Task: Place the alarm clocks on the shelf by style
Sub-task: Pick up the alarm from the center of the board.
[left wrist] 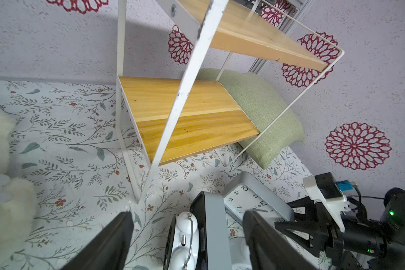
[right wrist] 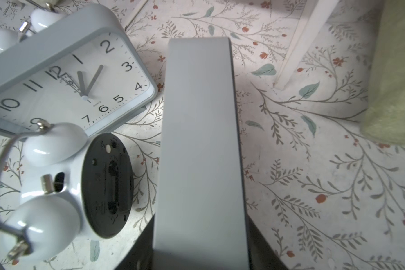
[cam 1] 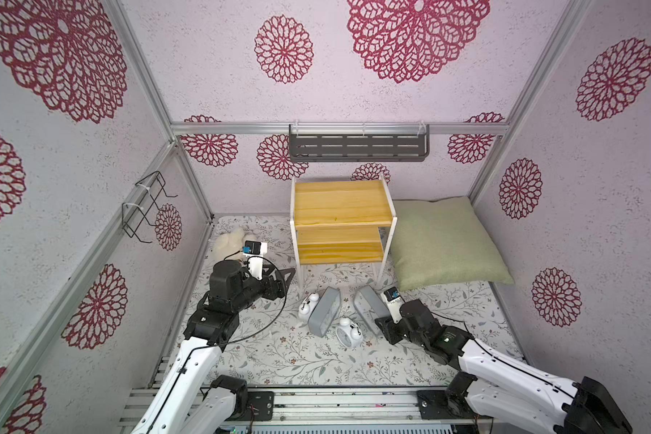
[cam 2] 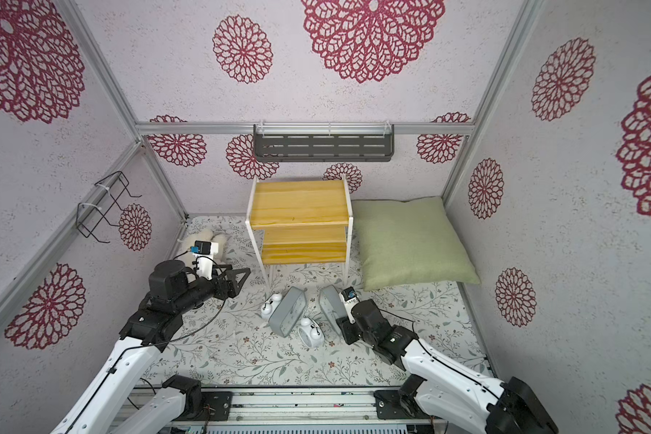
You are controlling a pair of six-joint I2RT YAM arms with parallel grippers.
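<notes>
1. The right gripper (right wrist: pixel 200 252) has its black jaws on either side of a grey rounded-rectangle alarm clock (cam 1: pixel 371 308) standing edge-on on the floral mat (cam 1: pixel 279 360); whether they press it I cannot tell.
2. A small round white twin-bell clock (cam 1: pixel 348 332) lies just beside a second grey rectangular clock (cam 1: pixel 324 312).
3. Another white twin-bell clock (cam 1: pixel 308 303) sits behind that one.
4. The left gripper (left wrist: pixel 187 238) hangs wide and empty.
5. The two-tier shelf of yellow wooden boards (cam 1: pixel 341 204) holds no clock.

The grey clock's white face (right wrist: pixel 68 81) reads numerals 1–12 and small "QUARTZ".
</notes>
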